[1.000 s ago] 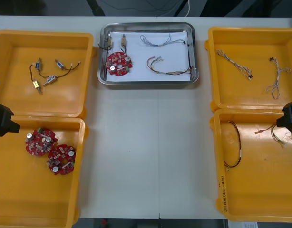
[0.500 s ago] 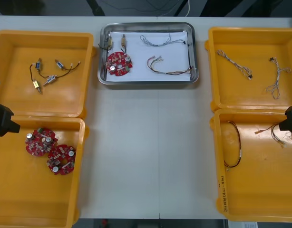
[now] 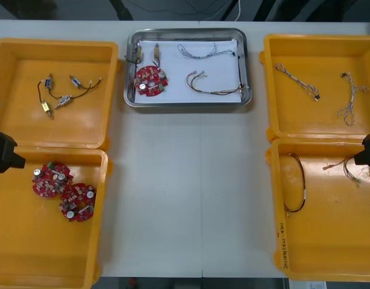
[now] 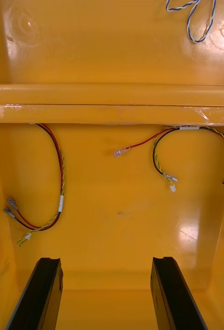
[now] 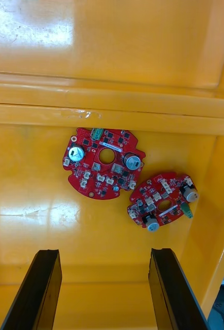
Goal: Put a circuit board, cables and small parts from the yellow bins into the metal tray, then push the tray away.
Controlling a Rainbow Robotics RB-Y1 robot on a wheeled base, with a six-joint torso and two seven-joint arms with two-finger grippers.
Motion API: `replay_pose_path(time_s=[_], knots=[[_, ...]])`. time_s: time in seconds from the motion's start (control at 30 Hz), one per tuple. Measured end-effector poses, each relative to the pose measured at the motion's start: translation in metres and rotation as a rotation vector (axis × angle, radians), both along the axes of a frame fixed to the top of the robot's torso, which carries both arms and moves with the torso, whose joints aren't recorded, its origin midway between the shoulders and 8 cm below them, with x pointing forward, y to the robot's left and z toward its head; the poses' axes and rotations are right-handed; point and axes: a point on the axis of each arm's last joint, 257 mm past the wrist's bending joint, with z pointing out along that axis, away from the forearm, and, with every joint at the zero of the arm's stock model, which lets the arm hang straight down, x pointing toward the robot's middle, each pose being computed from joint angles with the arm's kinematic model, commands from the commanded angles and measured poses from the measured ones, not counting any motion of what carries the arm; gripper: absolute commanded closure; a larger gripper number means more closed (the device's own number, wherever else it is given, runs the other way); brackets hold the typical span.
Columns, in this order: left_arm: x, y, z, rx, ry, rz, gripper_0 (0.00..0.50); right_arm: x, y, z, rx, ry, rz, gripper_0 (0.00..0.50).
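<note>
The right claw [image 4: 105, 263] is being held open and empty over binned red and yellow cables [image 4: 59, 185], the left claw [image 5: 104, 253] likewise over circuit boards [image 5: 104, 162], while the loaded metal tray [image 3: 188, 103], far across the tabletop [image 3: 185, 192], is seemingly being left for pushing.

You'll find the metal tray [image 3: 188, 103] at upper centre, white inside. It holds one red circuit board [image 3: 150, 80] at its left end, two small metal parts [image 3: 156, 54] just above that, and a pale cable [image 3: 203, 52] and a red and yellow cable [image 3: 215, 90] to the right. The upper-left yellow bin [image 3: 16, 129] holds wired small parts [image 3: 63, 99]. The lower-left bin [image 3: 46, 247] holds two boards [image 3: 52, 179] side by side. The upper-right bin [image 3: 320, 120] holds twisted cables [image 3: 296, 81], and the lower-right bin [image 3: 329, 241] holds loose red and yellow cables [image 3: 296, 186].
</note>
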Motion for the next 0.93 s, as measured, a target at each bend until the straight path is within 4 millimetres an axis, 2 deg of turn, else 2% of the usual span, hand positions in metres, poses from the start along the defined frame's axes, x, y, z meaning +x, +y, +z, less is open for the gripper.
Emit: replay_pose_path(time_s=[0.93], knots=[[0.0,0.0,0.0,0.0,0.0,0.0,0.0,0.0,0.0,0.0,0.0,0.0,0.0,0.0]])
